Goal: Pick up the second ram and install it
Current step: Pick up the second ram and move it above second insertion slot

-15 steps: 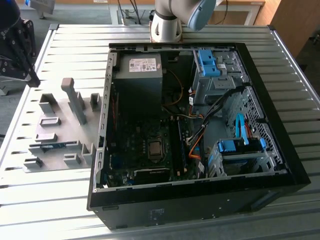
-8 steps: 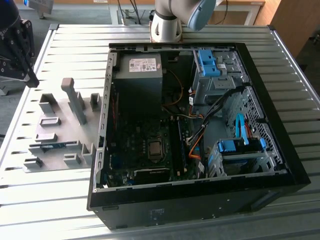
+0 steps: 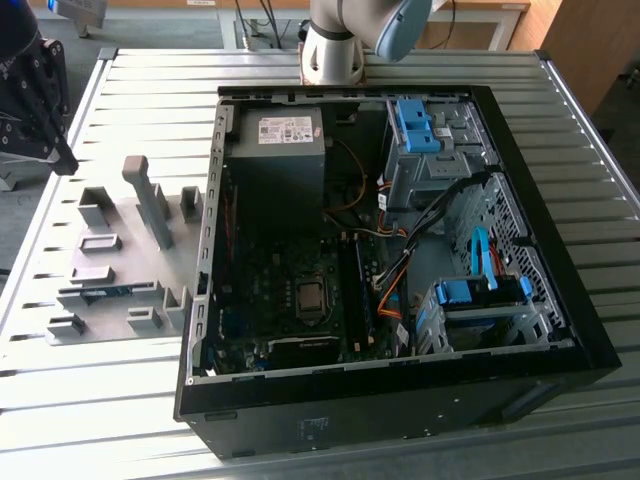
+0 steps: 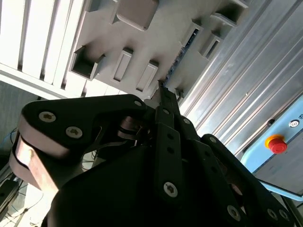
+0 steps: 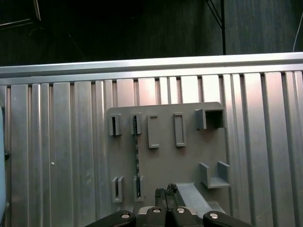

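Observation:
The second ram (image 3: 96, 292) is a thin blue stick standing on edge in a slot of the grey holder plate (image 3: 120, 255), at the exterior view's left of the open computer case (image 3: 400, 400). In the first wrist view the ram (image 5: 137, 161) runs between two pairs of small posts on the plate (image 5: 189, 156). In the second wrist view the ram's edge (image 4: 185, 47) lies just past the fingertips. My black gripper (image 3: 62, 158) hangs above the table beyond the plate, apart from the ram. Its fingers (image 5: 165, 195) are shut together with nothing between them, as the second wrist view also shows for the gripper (image 4: 162, 89).
Inside the case lie the motherboard with its dark memory slots (image 3: 350, 290), a power supply (image 3: 280, 150), loose cables and light-blue drive-bay clips (image 3: 480, 292). The holder plate carries a tall grey post (image 3: 150, 200) and several low brackets. A red stop button (image 4: 276, 144) sits off the ribbed table.

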### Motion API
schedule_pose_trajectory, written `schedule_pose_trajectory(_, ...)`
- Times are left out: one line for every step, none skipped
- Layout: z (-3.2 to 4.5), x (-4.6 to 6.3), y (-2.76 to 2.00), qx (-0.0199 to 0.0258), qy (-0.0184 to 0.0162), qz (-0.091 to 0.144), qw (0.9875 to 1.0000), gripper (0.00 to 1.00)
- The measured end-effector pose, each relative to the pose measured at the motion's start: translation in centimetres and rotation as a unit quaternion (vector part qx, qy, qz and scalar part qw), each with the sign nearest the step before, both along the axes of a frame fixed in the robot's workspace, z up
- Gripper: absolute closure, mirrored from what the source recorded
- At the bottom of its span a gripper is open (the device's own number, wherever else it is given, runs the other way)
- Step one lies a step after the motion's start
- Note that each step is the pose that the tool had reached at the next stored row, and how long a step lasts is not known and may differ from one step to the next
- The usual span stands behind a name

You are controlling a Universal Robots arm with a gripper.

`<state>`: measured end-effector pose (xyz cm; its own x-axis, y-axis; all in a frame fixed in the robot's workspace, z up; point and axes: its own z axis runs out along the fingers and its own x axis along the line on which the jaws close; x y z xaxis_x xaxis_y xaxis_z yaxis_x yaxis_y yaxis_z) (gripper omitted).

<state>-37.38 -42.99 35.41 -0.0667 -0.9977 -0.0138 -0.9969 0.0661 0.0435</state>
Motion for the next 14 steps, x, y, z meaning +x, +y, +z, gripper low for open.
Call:
schedule_pose_trajectory(0.00, 0.00, 0.00, 0.0000, 0.0000, 0.000, 1.0000, 0.90)
schedule_pose_trajectory(0.00, 0.00, 0.00, 0.0000, 0.0000, 0.000, 1.0000, 0.90)
schedule_pose_trajectory(0.00, 0.00, 0.00, 0.0000, 0.0000, 0.000, 1.0000, 0.90)
schedule_pose_trajectory(-0.01, 0.00, 0.00, 0.0000, 0.0000, 0.002, 1.0000, 0.90)
schedule_pose_trajectory(-0.02, 0.00, 0.00, 0.0000, 0.0000, 0.006, 1.0000, 0.90)
schedule_pose_trajectory(-0.04, 0.01, 0.00, 0.0001, -0.0001, 0.014, 0.9999, 0.90)
schedule_pose_trajectory(-0.06, 0.00, 0.00, 0.0001, 0.0000, 0.023, 0.9997, 0.90)
schedule_pose_trajectory(-0.08, 0.00, 0.00, 0.0000, 0.0000, 0.032, 0.9995, 0.90)
schedule_pose_trajectory(-0.10, 0.00, 0.00, 0.0000, 0.0000, 0.041, 0.9992, 0.90)
schedule_pose_trajectory(-0.10, 0.00, 0.00, 0.0000, 0.0001, 0.044, 0.9990, 0.90)
schedule_pose_trajectory(-0.10, 0.00, 0.00, 0.0000, 0.0001, 0.044, 0.9990, 0.90)
schedule_pose_trajectory(-0.11, 0.00, 0.00, 0.0000, 0.0001, 0.044, 0.9990, 0.90)
schedule_pose_trajectory(-0.12, 0.00, 0.00, 0.0000, 0.0000, 0.044, 0.9990, 0.90)
schedule_pose_trajectory(-0.12, 0.00, 0.00, 0.0000, 0.0000, 0.044, 0.9990, 0.90)
